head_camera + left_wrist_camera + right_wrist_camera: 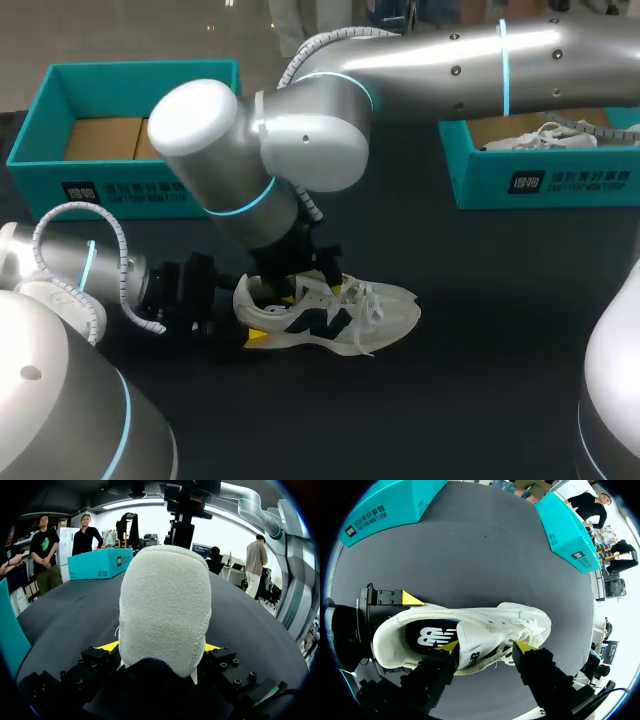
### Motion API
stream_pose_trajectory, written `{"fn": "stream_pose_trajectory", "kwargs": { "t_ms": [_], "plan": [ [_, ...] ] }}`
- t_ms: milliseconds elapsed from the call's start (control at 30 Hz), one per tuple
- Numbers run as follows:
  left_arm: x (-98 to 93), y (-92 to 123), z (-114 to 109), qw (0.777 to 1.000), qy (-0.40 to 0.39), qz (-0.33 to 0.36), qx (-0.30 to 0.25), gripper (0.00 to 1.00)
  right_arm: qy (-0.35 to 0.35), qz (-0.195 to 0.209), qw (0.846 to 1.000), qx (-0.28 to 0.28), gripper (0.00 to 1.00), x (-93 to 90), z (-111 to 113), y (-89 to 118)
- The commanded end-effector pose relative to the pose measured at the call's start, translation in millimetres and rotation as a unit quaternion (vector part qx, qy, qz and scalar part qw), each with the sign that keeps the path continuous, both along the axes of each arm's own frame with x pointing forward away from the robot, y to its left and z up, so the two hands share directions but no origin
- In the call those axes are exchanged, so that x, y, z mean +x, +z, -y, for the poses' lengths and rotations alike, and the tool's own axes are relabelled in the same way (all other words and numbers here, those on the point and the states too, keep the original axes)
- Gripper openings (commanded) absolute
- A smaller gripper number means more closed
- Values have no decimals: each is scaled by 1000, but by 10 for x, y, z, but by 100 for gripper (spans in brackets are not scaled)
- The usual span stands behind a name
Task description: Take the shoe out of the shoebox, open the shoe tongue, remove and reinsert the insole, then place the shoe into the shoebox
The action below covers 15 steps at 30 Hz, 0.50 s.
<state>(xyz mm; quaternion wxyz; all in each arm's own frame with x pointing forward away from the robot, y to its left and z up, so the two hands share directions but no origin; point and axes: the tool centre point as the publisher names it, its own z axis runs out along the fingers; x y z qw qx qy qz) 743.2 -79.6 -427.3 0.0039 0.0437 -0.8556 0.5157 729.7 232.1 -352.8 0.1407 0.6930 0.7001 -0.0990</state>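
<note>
**Position.** The shoe [335, 315] stands upright on its sole on the tabletop [480, 350], out of the shoebox [125, 175], which sits well apart at the far left. The toe points toward the robot's right.

**Gripper state.**
- The left gripper [161, 647] is clamped on the heel [165, 610], with one yellow tip on each side.
- The right gripper [486, 647] has its fingers apart. One tip is inside the opening, just above the insole [432, 636] and against the edge of the tongue [467, 640]. The other tip is outside, beside the laces [520, 627]. It holds nothing that can be seen.

**Handling properties (judged from appearance).**
- The shoe is light. A single gripper can hold it, but it will slide or tip on the tabletop if it is pushed without a brace.
- The upper is soft fabric and yields under a pinch. The padded heel compresses, so the heel clamp must be firm enough not to slip.
- The sole is the stiffest part and gives the most reliable support.
- The tongue is thin and floppy. It folds forward easily and may spring back.
- The insole is flat and flexible. It will bend when pulled and may snag on the collar.
- The laces are loose loops and can catch on a fingertip.

**Grasp points.**
1. Brace the shoe at the heel, as the left gripper does.
2. Pinch the tongue at its free top edge, not at the laced part.
3. Take the insole at its heel end, where the edge lifts most easily.
4. To carry the shoe, grip across the heel collar or the midfoot.
</note>
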Motion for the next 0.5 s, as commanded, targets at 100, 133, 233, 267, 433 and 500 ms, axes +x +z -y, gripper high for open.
{"fn": "stream_pose_trajectory", "kwargs": {
  "t_ms": [100,133,233,267,433,500],
  "plan": [
    [7,-18,8,1000,0,0,2,0,-31,18,999,-25,20,-61,-47,72],
    [7,-18,8,1000,0,0,2,0,-32,18,999,-25,20,-55,-41,94],
    [7,-18,8,1000,0,0,2,0,-32,18,999,-24,11,-41,-31,149],
    [7,-18,8,1000,0,0,2,0,-32,18,999,-24,5,-40,-29,166],
    [7,-18,8,1000,0,0,2,0,-31,20,999,-12,0,-37,30,229],
    [7,-18,8,1000,0,0,2,0,-30,24,999,5,0,-34,63,245]
  ]
}}
